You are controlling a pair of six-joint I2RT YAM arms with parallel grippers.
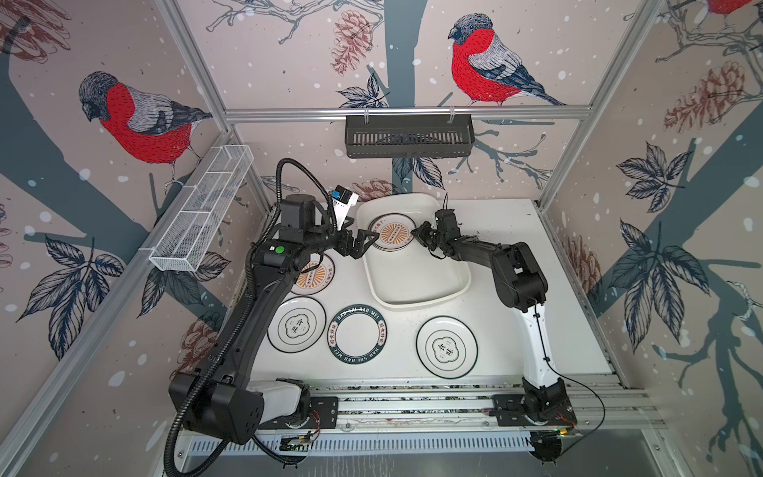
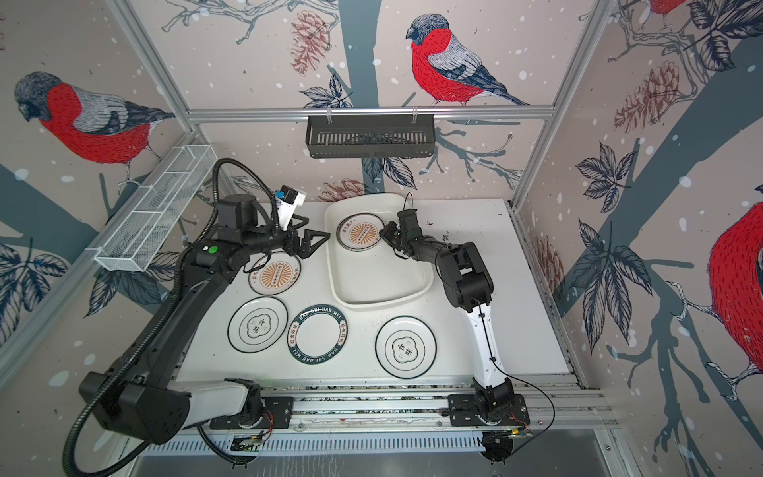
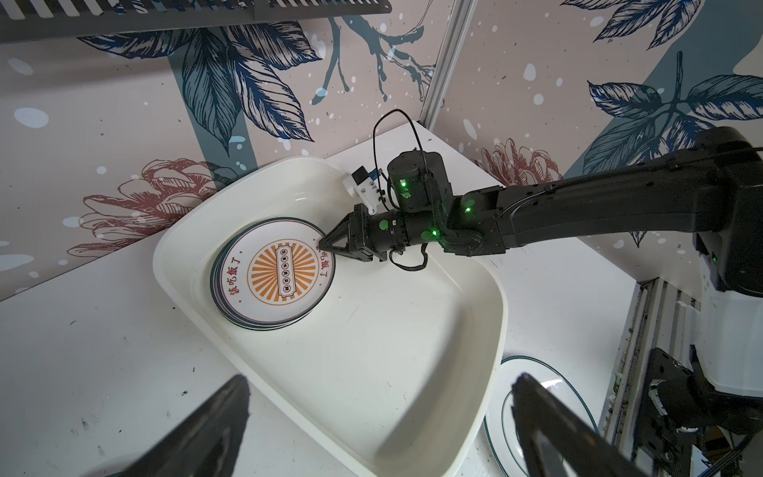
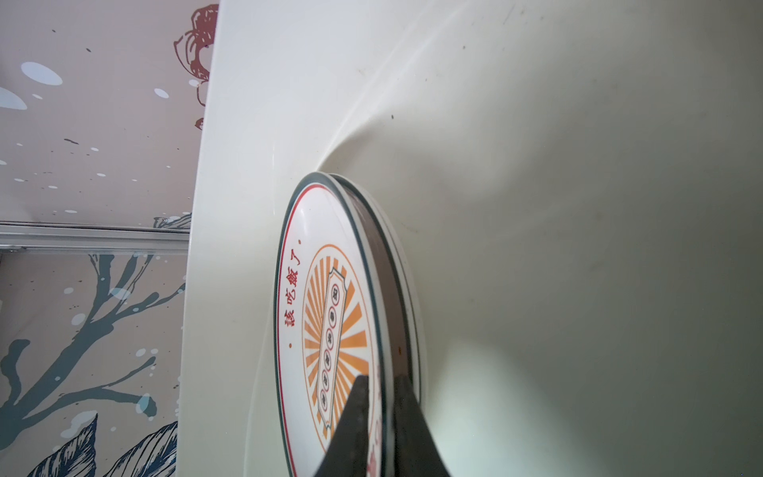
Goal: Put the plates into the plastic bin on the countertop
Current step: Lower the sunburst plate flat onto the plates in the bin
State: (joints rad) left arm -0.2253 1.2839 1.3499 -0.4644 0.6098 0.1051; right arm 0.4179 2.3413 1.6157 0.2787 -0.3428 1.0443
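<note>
My right gripper [image 3: 325, 244] pinches the rim of the top sunburst plate [image 3: 274, 272] stacked in the bin [image 3: 371, 351]; left gripper [image 1: 366, 244] hangs spread wide just beside it.

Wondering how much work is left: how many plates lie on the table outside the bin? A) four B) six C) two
A: outside the bin, the countertop holds a sunburst plate, a left emblem plate, a lettered-rim plate and a right emblem plate.
</note>
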